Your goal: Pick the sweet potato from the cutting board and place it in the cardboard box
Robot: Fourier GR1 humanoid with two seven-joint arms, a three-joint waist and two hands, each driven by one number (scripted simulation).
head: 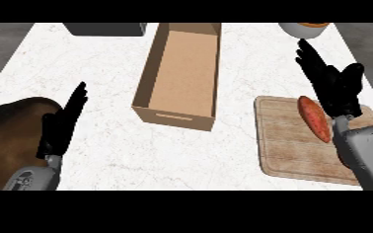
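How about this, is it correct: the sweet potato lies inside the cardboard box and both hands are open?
No: the head view shows the sweet potato on the cutting board, not in the cardboard box. Left hand and right hand are open.

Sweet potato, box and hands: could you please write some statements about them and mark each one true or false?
1. The sweet potato lies on the cutting board. True.
2. The cardboard box already holds a vegetable. False: no vegetable shows inside it.
3. The right hand is curled round the sweet potato. False: its fingers are straight, and the sweet potato lies beside it.
4. The left hand is open, at the view's left. True.
5. The cutting board lies left of the cardboard box. False: it lies to the box's right.
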